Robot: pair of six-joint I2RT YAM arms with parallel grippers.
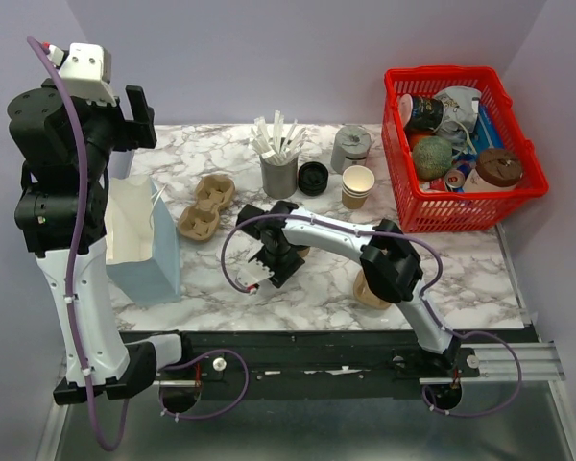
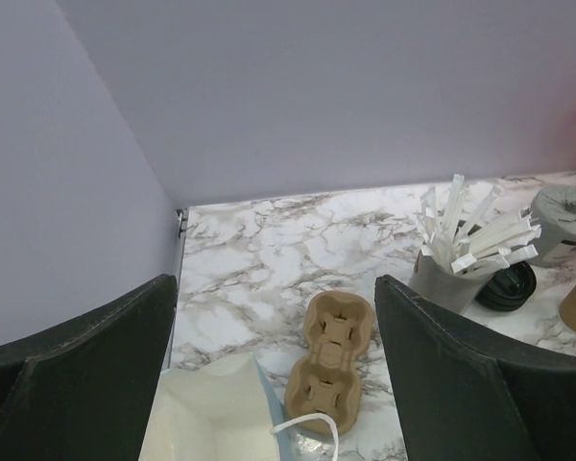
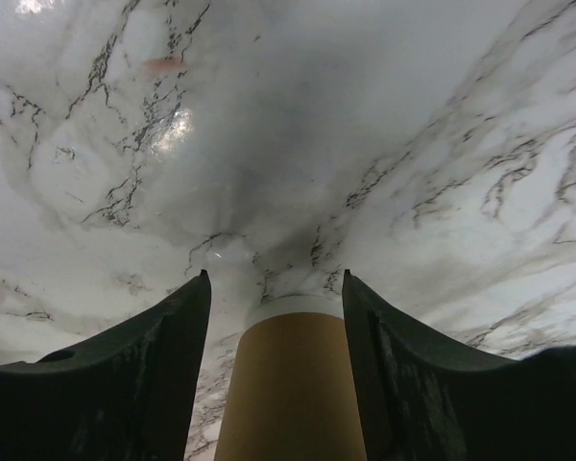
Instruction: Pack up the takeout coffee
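Right wrist: right end effector [image 3: 276,279] is down at the worktop [image 3: 269,115], one finger on each side of the takeout coffee [image 3: 290,394]. Only the tan wall and a pale rim at its far end show; the black lid is out of frame. The cup reads as lying on its side, with the camera looking steeply down on the wall. That makes it a grab from above, across the cup's body. Jaws are about cup-width: one finger is at the wall, and a sliver of marble shows beside the other. Can't tell whether it's clamped or just bracketing.

Left wrist: left end effector [image 2: 276,283] is wide open with nothing between the fingers. It looks down from height on the pulp cup carrier [image 2: 328,360], both wells empty, and on the open mouth of the paper bag [image 2: 206,413] just beside it. The stirrer pot [image 2: 451,279] and black lids [image 2: 507,286] sit toward the other side of the view. It's likely parked high to stay clear of the right arm, and is handy for steadying the bag.

Top: the coffee is mid-worktop, almost entirely hidden under the right wrist. It's near the carrier and well apart from the red basket [image 1: 403,206]. The bag stands upright, mouth up, below the raised left arm. Judgement: next comes a short carry to a carrier well or the bag. The risk is crushing the thin paper wall.
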